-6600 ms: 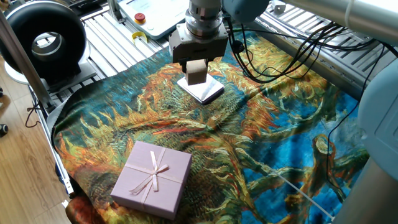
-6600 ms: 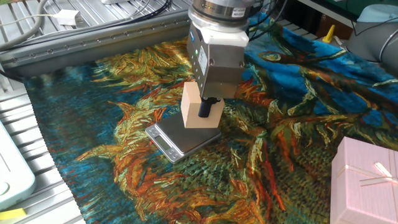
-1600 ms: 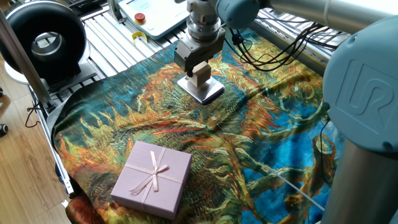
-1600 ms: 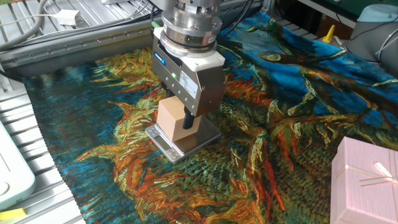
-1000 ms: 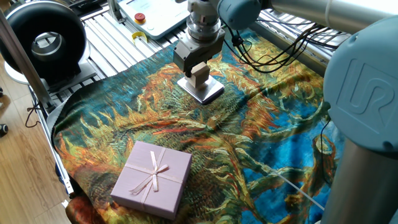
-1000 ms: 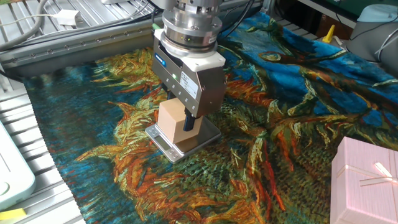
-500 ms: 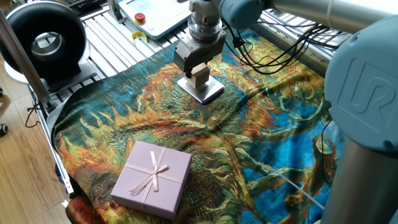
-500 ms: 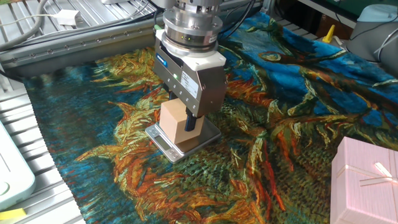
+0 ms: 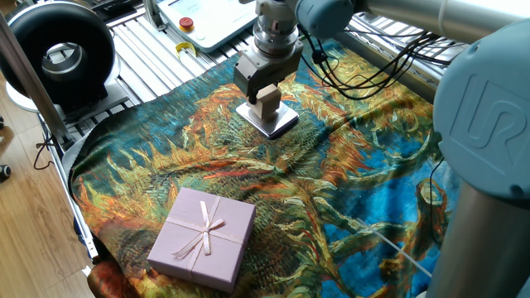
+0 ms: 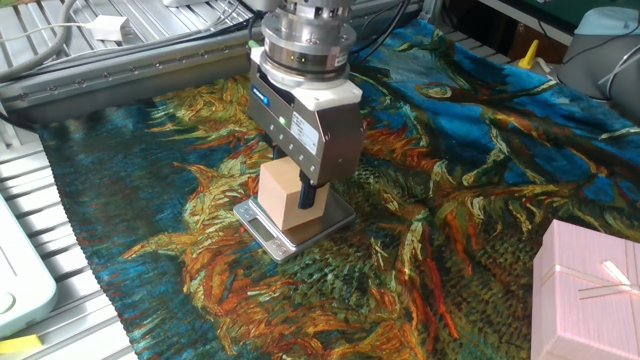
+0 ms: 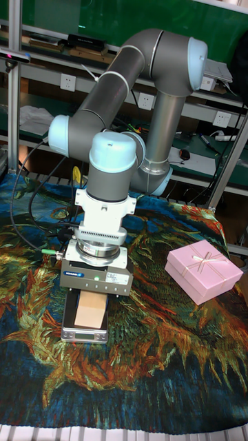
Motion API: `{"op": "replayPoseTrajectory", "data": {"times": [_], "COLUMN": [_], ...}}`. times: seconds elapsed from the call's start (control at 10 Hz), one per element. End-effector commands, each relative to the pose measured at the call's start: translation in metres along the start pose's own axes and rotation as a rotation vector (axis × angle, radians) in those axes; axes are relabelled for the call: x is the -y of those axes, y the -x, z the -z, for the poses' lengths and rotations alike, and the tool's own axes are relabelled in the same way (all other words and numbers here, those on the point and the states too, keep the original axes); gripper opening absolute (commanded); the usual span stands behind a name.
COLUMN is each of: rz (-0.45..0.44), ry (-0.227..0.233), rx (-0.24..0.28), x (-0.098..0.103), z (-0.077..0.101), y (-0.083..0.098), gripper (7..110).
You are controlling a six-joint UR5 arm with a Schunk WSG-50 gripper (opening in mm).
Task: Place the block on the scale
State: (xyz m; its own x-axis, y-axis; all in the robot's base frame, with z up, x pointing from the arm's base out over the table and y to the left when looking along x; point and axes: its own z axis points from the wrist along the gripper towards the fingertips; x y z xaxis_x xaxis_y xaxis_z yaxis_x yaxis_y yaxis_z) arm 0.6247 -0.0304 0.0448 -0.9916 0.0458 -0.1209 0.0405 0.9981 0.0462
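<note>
The block (image 10: 282, 195) sits on the scale (image 10: 327, 223), directly under the gripper (image 10: 292, 195). The jaws pinch it. The pink box (image 9: 202, 237) lies well apart from the scale.

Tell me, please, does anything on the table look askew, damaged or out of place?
Nothing stands out: the block sits upright on the scale under the gripper, and the pink gift box lies flat and closed.

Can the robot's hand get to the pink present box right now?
Probably yes: the pink box sits alone on the cloth with nothing above it. But the hand is around the block on the scale.
</note>
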Motion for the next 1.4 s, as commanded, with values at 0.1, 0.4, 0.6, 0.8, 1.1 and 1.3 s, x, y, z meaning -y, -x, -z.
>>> {"op": "replayPoseTrajectory", "data": {"times": [0.1, 0.4, 0.6, 0.8, 1.1, 1.3], "rz": [-0.008, -0.006, 0.005, 0.034, 0.05, 0.049], "ry": [0.013, -0.003, -0.007, 0.018, 0.054, 0.057], "rx": [-0.001, 0.0, -0.006, -0.012, -0.008, -0.008], "x": [0.001, 0.006, 0.006, 0.0, -0.009, -0.01], "z": [0.001, -0.003, -0.004, -0.004, -0.005, -0.006], "y": [0.0, 0.0, -0.001, -0.002, -0.001, -0.001], "gripper": [7, 7, 7, 7, 7, 7]}}
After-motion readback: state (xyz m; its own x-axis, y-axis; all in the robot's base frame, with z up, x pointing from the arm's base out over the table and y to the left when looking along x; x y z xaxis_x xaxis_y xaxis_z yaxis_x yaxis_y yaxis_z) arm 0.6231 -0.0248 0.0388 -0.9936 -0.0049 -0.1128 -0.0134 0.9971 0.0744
